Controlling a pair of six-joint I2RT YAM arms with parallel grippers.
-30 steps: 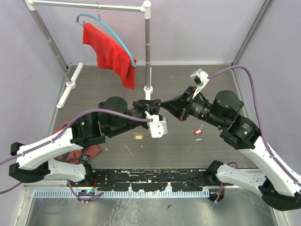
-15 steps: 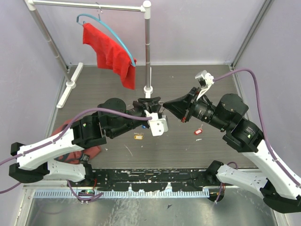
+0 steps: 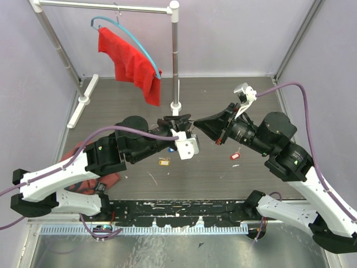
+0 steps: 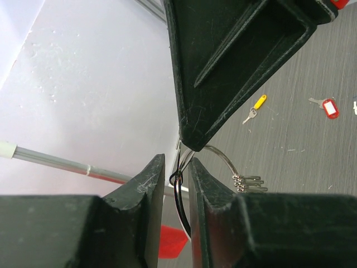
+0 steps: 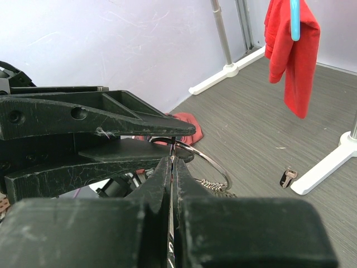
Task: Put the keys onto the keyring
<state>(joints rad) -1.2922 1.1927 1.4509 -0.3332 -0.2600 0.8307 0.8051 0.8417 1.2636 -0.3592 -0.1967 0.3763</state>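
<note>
Far L, a red cloth (image 5: 187,119) is seen crumpled on the table (image 3: 223,100) beside the L arm. Behind it a red towel (image 3: 131,64) is hung on a blue hanger (image 3: 129,34). The L gripper (image 4: 177,162) is held up mid-table, jaws set narrowly apart. The keyring (image 4: 225,157) wire is run thru that gap, but whether it's pinched can't be told. A few keys (image 4: 249,182) are strung on the ring. A brown-tagged key (image 3: 164,162) is laid on the table below. The R gripper (image 5: 172,163) is brought tip to tip w/ the L, jaws pressed tight on the ring wire. Further R, 2 loose keys are laid flat, well apart from the ring: a yellow-tagged key (image 4: 255,107) and a red-tagged key (image 3: 235,156).
</note>
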